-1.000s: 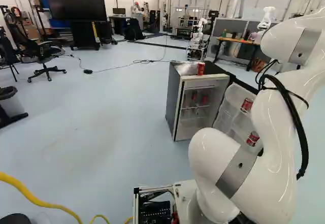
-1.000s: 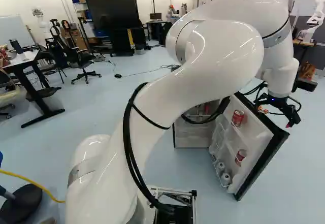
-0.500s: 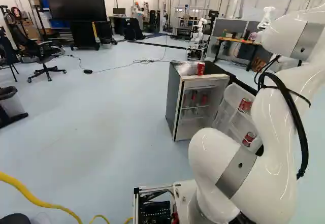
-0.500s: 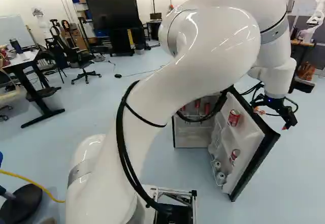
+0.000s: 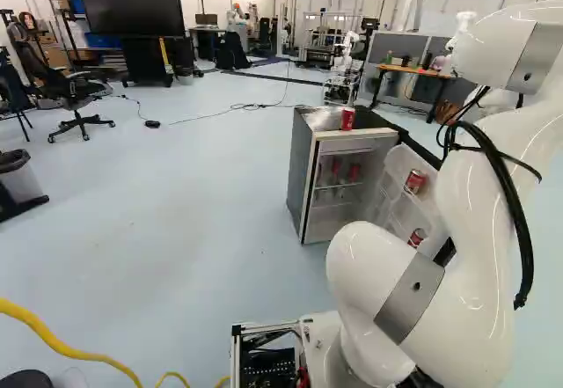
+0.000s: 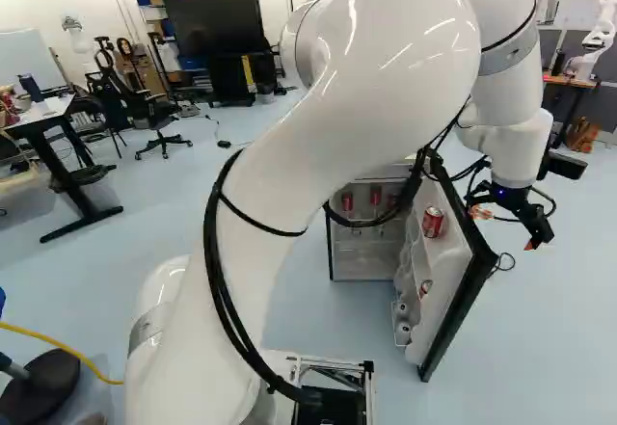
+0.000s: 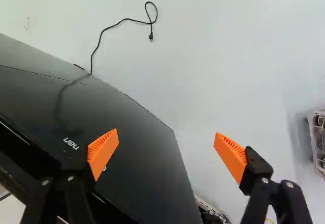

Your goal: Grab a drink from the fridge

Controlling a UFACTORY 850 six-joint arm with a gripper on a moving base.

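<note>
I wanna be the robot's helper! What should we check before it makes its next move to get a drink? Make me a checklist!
1. Fridge door open: ok, you can see its inside shelves.
2. Drinks there: ok, a red can sits in the door, and another red can stands on top of the fridge.
3. Jaws open and empty: ok.
4. Jaws lined up with a can: not ok, they are on the door's outer side and the door cans are on its inner side.
5. Jaws not touching the door: cannot tell.
6. Cans full: cannot tell from outside.
</note>
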